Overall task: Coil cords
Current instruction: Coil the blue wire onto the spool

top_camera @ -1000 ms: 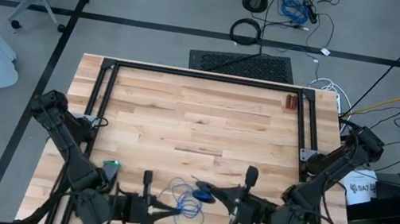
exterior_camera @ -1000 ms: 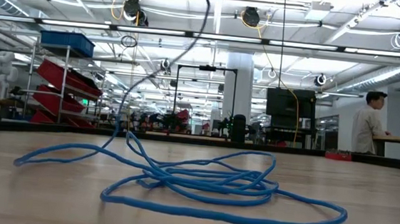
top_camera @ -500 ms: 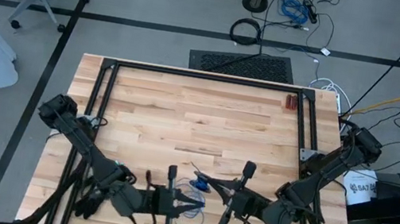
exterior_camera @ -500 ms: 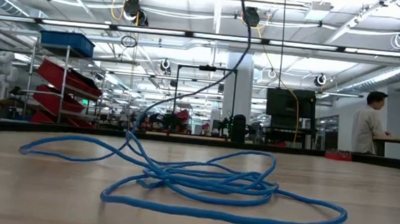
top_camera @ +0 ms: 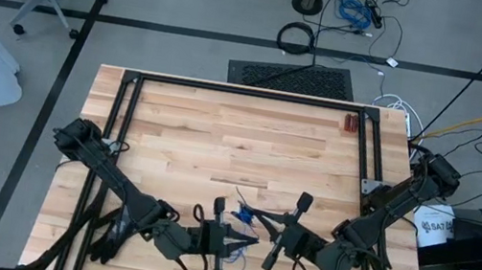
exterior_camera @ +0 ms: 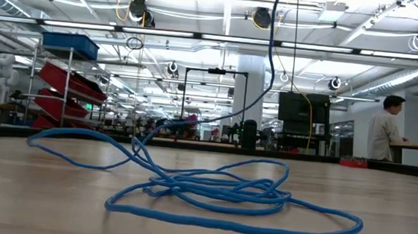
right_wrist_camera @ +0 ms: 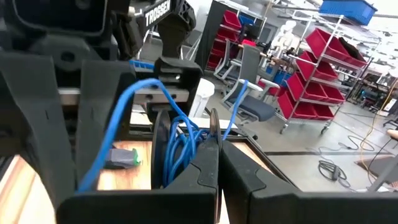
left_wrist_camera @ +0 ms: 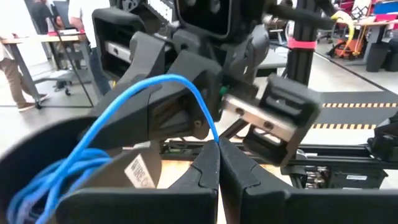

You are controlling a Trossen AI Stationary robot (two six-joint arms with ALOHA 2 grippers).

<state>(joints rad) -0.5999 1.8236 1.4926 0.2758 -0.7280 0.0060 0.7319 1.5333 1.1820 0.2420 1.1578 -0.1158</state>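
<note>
High view: the wooden table (top_camera: 220,142) carries both arms at its near edge, facing each other. The left gripper (top_camera: 247,240) and the right gripper (top_camera: 257,218) sit just beside one another near the table's middle. Each has its fingers pressed together, pinching a strand of the blue cord (exterior_camera: 210,192). In the left wrist view the cord (left_wrist_camera: 124,106) arches up and runs down into the closed fingertips (left_wrist_camera: 208,165). In the right wrist view several strands (right_wrist_camera: 177,143) bunch at the closed fingertips (right_wrist_camera: 208,163). In the low view, the cord's loose tangle lies on the tabletop, with one strand rising upward out of frame.
</note>
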